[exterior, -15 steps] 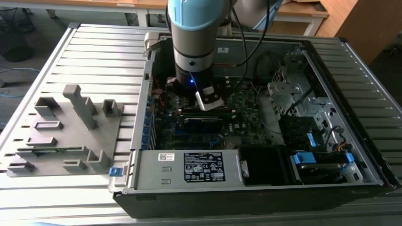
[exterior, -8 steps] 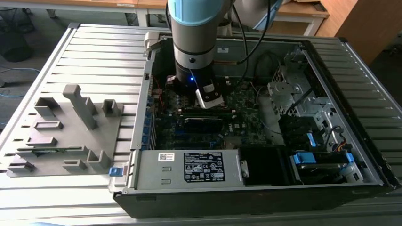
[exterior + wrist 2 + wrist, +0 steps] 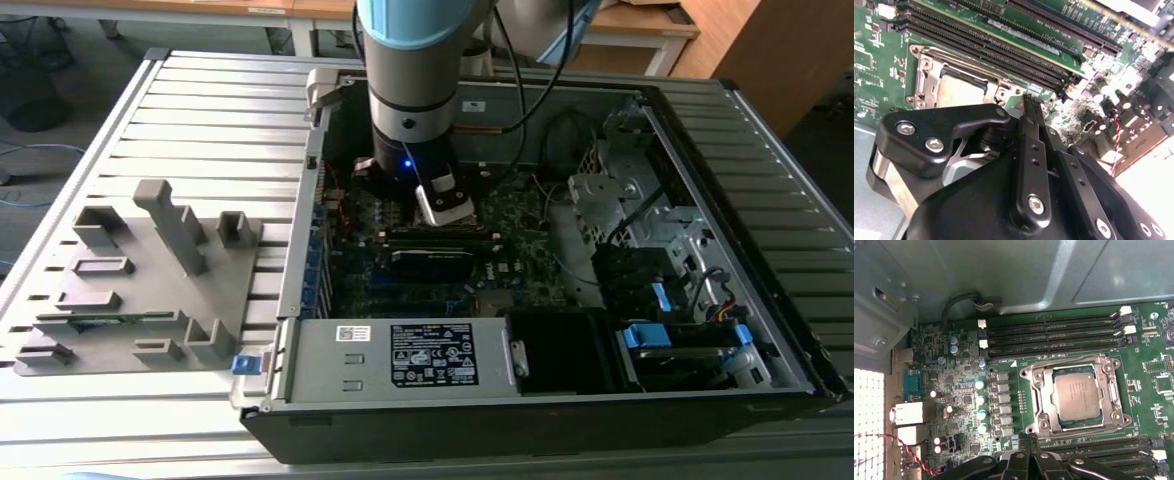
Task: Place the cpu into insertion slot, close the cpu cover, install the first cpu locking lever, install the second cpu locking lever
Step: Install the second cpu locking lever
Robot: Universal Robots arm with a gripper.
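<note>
The cpu [image 3: 1077, 393] lies flat in the insertion slot [image 3: 1040, 405] in the first wrist view, its silver top showing through the window of the cpu cover [image 3: 1106, 371], which looks folded down around it. So seating the chip and closing the cover appear done; whether either locking lever is latched I cannot tell. The gripper [image 3: 1029, 442] shows its black fingertips pressed together, holding nothing, just beside the socket's edge, where the nearer bank of memory slots [image 3: 1094, 445] begins. A second bank [image 3: 1051, 332] borders the socket's far edge, so open room lies mostly over the socket itself.

In the second wrist view the gripper [image 3: 1030, 102] again tapers to a closed tip just beside the socket rim, with the cpu [image 3: 960, 90] close behind it.

In the exterior view the arm [image 3: 411, 95] reaches down into the open computer case [image 3: 400, 400], whose walls ring the board; a grey fixture tray [image 3: 147, 280] sits outside the case, well apart from the socket.
</note>
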